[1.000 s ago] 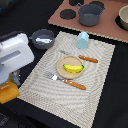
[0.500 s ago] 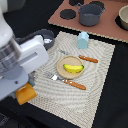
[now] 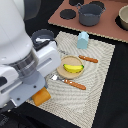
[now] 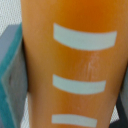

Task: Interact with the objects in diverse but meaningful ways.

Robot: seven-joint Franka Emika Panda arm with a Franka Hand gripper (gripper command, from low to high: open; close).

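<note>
Clearly the gripper clamps the orange ridged bread-like block at the woven beige placemat's near corner; yellow banana on its round plate sits mid-mat, well apart; cutlery lies between

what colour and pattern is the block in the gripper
Orange with pale whitish horizontal stripes, clearest in the wrist view: the orange block fills it.

Bare placemat on exterior view's right; banana, cutlery obstruct centre.
</note>
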